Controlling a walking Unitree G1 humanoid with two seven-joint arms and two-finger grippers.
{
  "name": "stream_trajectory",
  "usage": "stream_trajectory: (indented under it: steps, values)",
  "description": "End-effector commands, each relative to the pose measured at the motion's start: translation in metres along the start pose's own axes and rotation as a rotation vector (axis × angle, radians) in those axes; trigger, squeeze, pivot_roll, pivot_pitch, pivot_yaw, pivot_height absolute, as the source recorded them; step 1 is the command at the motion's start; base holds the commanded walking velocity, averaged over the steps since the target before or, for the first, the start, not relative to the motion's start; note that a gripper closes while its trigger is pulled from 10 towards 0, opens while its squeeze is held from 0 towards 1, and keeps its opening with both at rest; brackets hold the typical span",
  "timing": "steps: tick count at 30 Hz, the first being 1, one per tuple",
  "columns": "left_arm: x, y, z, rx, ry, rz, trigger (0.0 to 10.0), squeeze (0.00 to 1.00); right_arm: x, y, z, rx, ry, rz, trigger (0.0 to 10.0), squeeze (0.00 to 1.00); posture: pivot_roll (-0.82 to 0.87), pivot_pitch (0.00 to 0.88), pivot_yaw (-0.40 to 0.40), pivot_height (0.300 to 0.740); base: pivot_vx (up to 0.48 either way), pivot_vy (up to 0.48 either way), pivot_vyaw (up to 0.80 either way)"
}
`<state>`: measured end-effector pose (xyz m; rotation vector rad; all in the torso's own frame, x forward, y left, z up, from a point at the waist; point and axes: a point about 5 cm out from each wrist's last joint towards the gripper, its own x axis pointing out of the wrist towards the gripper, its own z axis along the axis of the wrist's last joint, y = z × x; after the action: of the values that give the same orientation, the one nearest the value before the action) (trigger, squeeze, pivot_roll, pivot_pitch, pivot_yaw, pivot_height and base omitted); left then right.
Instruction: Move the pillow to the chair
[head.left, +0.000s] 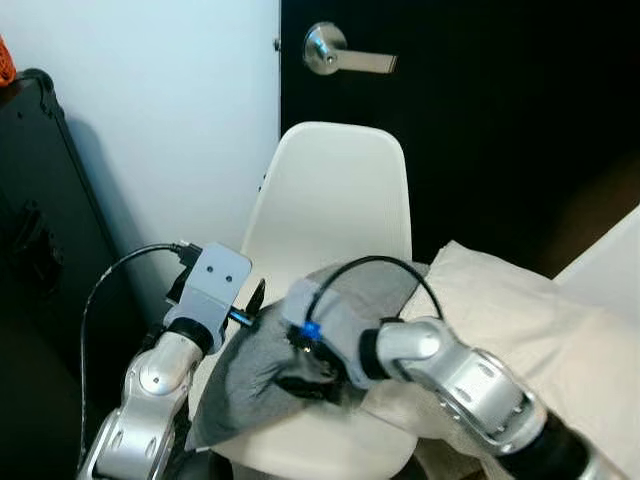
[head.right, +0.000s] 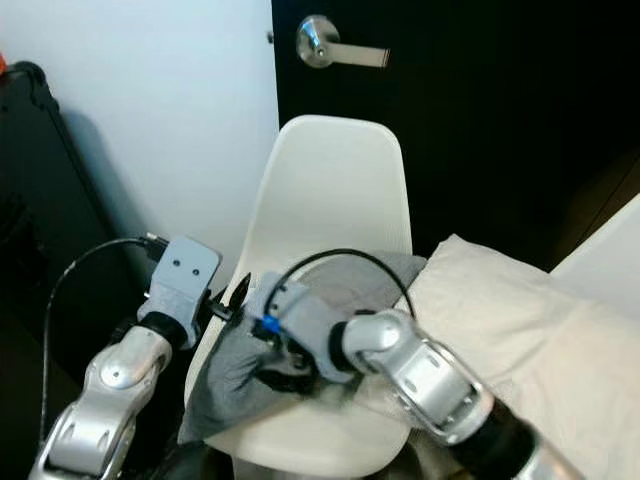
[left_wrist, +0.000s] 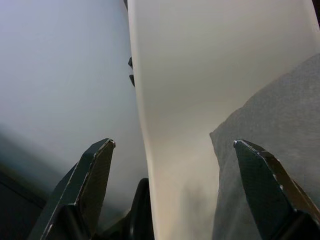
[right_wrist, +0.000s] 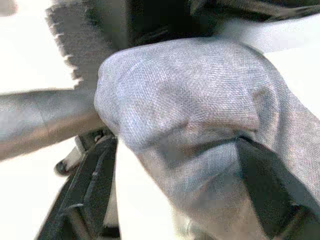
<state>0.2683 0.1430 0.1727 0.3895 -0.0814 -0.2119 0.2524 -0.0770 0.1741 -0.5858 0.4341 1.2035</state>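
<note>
We had the gray pillow (head.left: 300, 340) low in the middle of the frame, lying on the seat of the white chair (head.left: 340, 200). Our right end effector (right_wrist: 175, 175) was wide open at a bunched fold of it, prob. to drag it further onto the seat. Our left end effector (left_wrist: 175, 165) sat wide open w/ nothing in it, by the chair's left edge & the pillow's corner, maybe to steady that side. A cream pillow (head.left: 520, 320) lay at lower right, next to the chair.
</note>
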Motion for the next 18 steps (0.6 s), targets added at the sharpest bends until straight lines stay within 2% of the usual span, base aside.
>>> stream_trajectory:
  steps: [1,2,3,4,5,6,7,8,11,12,13,15,17,18]
  values:
    - [-0.001,0.0,0.001,0.023,0.003,-0.012,10.0,0.0,-0.008,0.001,-0.001,-0.019,-0.019,0.046,10.0,1.0,0.09,0.0,-0.073,0.555,0.0,0.0,0.0]
    - [0.0,0.001,0.002,0.026,0.004,-0.014,10.0,0.0,-0.015,0.006,-0.006,-0.038,-0.018,0.107,10.0,1.0,0.09,0.0,-0.072,0.555,0.0,0.0,0.0]
    - [0.0,0.001,0.002,0.03,0.005,-0.015,10.0,0.0,-0.022,0.009,-0.008,-0.036,-0.036,0.164,10.0,0.88,0.1,0.0,-0.072,0.555,0.0,0.0,0.0]
    - [0.0,0.001,0.002,0.03,0.005,-0.015,10.0,0.0,-0.022,0.009,-0.008,-0.036,-0.036,0.164,10.0,0.88,0.1,0.0,-0.072,0.555,0.0,0.0,0.0]
    - [0.0,0.001,0.002,0.033,0.007,-0.016,10.0,0.0,-0.027,0.011,-0.009,-0.026,-0.056,0.199,10.0,0.13,0.1,0.0,-0.072,0.555,0.0,0.0,0.0]
    - [0.0,0.001,0.002,0.033,0.007,-0.016,10.0,0.0,-0.027,0.011,-0.009,-0.026,-0.056,0.199,10.0,0.13,0.1,0.0,-0.072,0.555,0.0,0.0,0.0]
    - [-0.001,0.001,0.002,0.038,0.01,-0.016,10.0,0.0,-0.033,0.012,-0.009,-0.002,-0.087,0.242,10.0,0.0,0.1,0.0,-0.07,0.555,0.0,0.0,0.0]
    - [-0.001,0.002,0.002,0.043,0.015,-0.015,10.0,0.0,-0.04,0.013,-0.007,0.027,-0.135,0.284,10.0,0.0,0.1,0.0,-0.07,0.555,0.0,0.0,0.0]
    - [-0.001,0.003,0.002,0.045,0.016,-0.014,10.0,0.0,-0.043,0.013,-0.006,0.032,-0.151,0.296,10.0,0.0,0.1,0.0,-0.07,0.555,0.0,0.0,0.0]
    - [0.0,0.004,0.002,0.047,0.017,-0.009,10.0,0.0,-0.044,0.005,-0.002,0.058,-0.208,0.26,10.0,0.0,0.1,0.0,-0.069,0.555,0.0,0.0,0.0]
    - [0.0,0.004,0.002,0.047,0.017,-0.009,10.0,0.0,-0.044,0.005,-0.002,0.058,-0.208,0.26,10.0,0.0,0.1,0.0,-0.069,0.555,0.0,0.0,0.0]
    - [0.001,0.007,0.004,0.019,0.008,0.012,10.0,0.0,-0.043,-0.019,0.01,0.175,-0.394,0.137,10.0,0.0,0.1,0.0,-0.068,0.555,0.0,0.0,0.0]
    - [0.001,0.007,0.004,0.019,0.008,0.012,10.0,0.0,-0.043,-0.019,0.01,0.175,-0.394,0.137,10.0,0.0,0.1,0.0,-0.068,0.555,0.0,0.0,0.0]
    - [0.001,0.008,0.006,-0.009,-0.001,0.029,10.0,0.0,-0.042,-0.029,0.015,0.241,-0.485,0.082,10.0,0.0,0.1,0.0,-0.066,0.56,0.0,0.0,0.0]
